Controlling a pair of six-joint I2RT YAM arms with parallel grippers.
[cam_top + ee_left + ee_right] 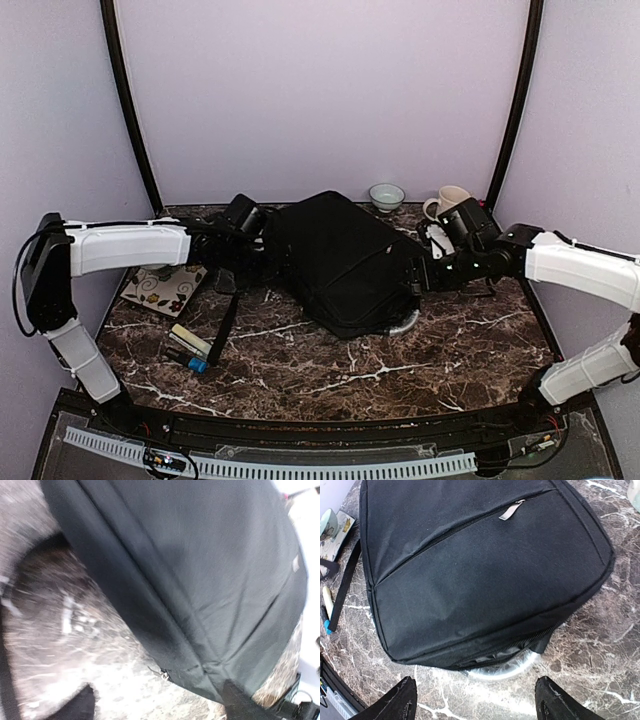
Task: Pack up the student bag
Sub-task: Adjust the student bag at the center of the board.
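The student bag (345,258) is a large black fabric backpack lying flat in the middle of the marble table. A whitish, round, plate-like object sticks out from under its near right corner. My left gripper (266,238) is at the bag's far left edge, open and empty. In the left wrist view the gripper (160,707) hovers over the bag's seam (200,580), near a small zipper pull (162,675). My right gripper (418,275) is at the bag's right side. In the right wrist view the gripper (477,702) is open above the partly open zipper (510,652) and the plate-like object.
A beige mug (447,203) and a small bowl (386,196) stand at the back right. A patterned booklet (165,288), a pale marker (190,340) and a blue-capped item (188,360) lie front left. A black strap (225,325) trails from the bag toward them.
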